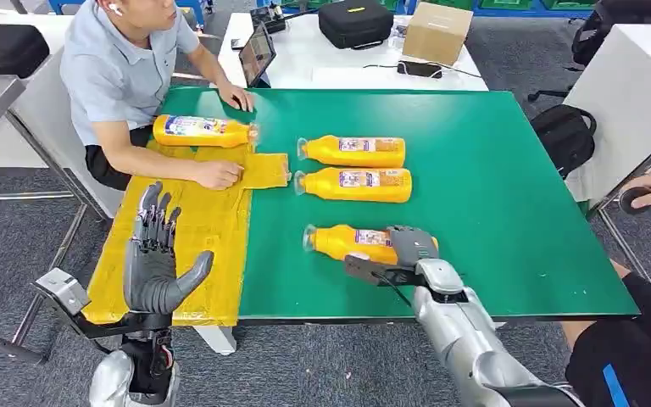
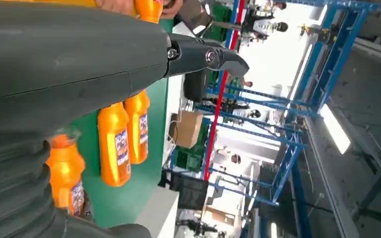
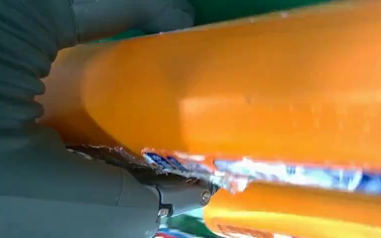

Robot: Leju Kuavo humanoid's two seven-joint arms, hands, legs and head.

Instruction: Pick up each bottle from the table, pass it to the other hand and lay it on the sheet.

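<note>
Grey carpet floor (image 1: 509, 356), white tables (image 1: 322, 51) behind, blue shelving (image 2: 287, 99).

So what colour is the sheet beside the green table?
Yellow sheet; clearest in the head view.

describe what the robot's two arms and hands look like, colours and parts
Both arms are rounded, shiny silver metal segments. The left hand is dark grey with a smooth palm shell, a thick grey thumb and darker jointed fingers; a small silver block sticks out at its wrist beside black bracketry. The right hand is the same grey, with a black bracket and a thin black cable at the wrist. Close up, the wrist covers are grey and ribbed.
</note>
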